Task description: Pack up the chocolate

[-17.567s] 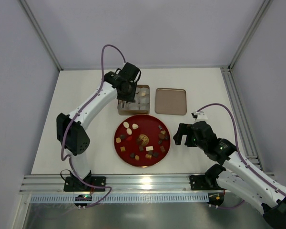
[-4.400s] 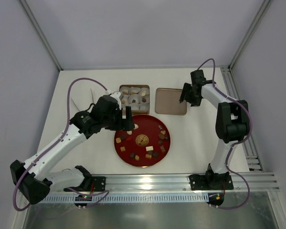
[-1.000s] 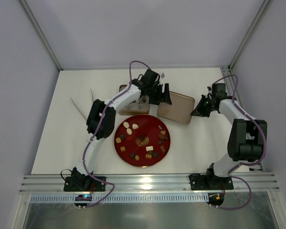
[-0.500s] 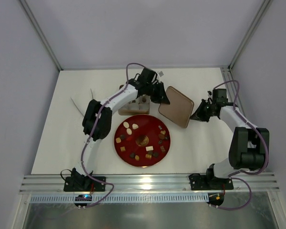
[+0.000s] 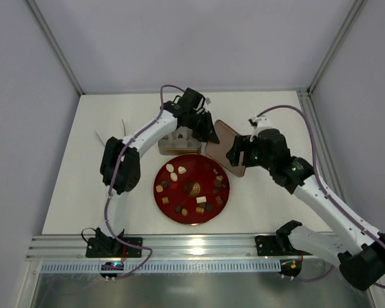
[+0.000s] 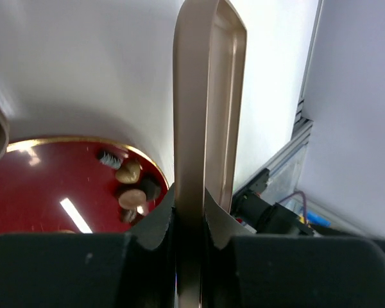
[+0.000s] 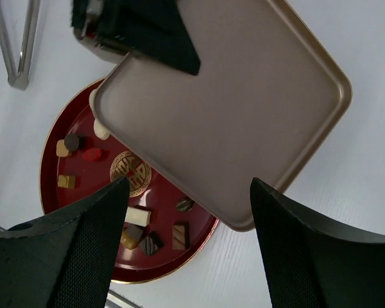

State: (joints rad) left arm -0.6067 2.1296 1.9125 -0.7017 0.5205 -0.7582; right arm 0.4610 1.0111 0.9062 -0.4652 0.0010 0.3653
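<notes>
Left gripper [image 6: 191, 215]: fingers closed hard on one edge of the tan metal lid [image 7: 224, 109]. The lid is held up off the table [image 5: 276, 115] and tilted; the left wrist view shows it edge-on.

Right gripper [image 7: 187, 186]: fingers [image 7: 83, 237] spread wide and gripping nothing. The lid's lower corner lies beyond the gap between them, with no contact visible.

Count:
- One lid.
- One open tin [image 5: 176, 149], just at 9 o'clock of the lid. It is largely hidden by the left arm and its contents cannot be counted.
- One round red plate [image 5: 192, 172], at 6 o'clock of the tin.
- One pair of metal tongs [image 7: 16, 78], lying at 9 o'clock of the tin, well apart.

The chocolate [image 5: 174, 176]: all visible pieces lie on the red plate, in a loose ring around its centre. There are roughly sixteen, in dark brown, tan and cream. A few sit close together, so the count is approximate.

Markings: one gold round emblem at the plate's centre, its characters too small to read. No other writing is legible.
</notes>
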